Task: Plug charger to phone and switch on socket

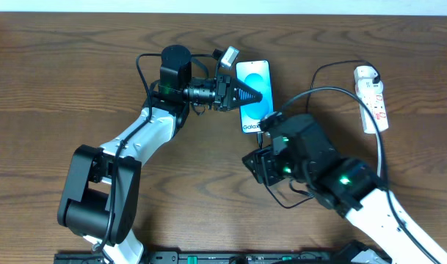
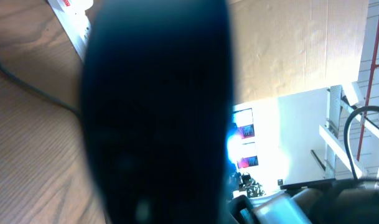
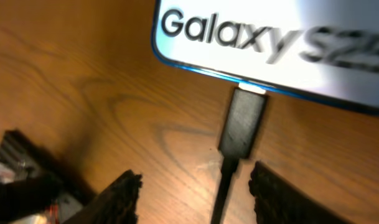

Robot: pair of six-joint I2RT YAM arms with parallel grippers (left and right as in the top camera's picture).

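Tabletop of brown wood (image 1: pixel 54 81) carries a white elongated power strip (image 1: pixel 371 99) at two o'clock. Slim blue-screened smartphone (image 1: pixel 254 73) at twelve, likely light and slippery, is held up in the closed left gripper (image 1: pixel 257 95). Stiff plug tip (image 3: pixel 242 124) of the thin black charger cable (image 3: pixel 221 186) meets its port. The right gripper (image 3: pixel 195 177), wide and empty, straddles the cable; better to grasp the tip than the limp cable.

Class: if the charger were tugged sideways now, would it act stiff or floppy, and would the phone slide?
Likely floppy: the charger has a thin cable behind its plug tip. That tip looks rigid, seated in the phone, so it may lever. The phone probably stays: the left gripper seems to hold it.
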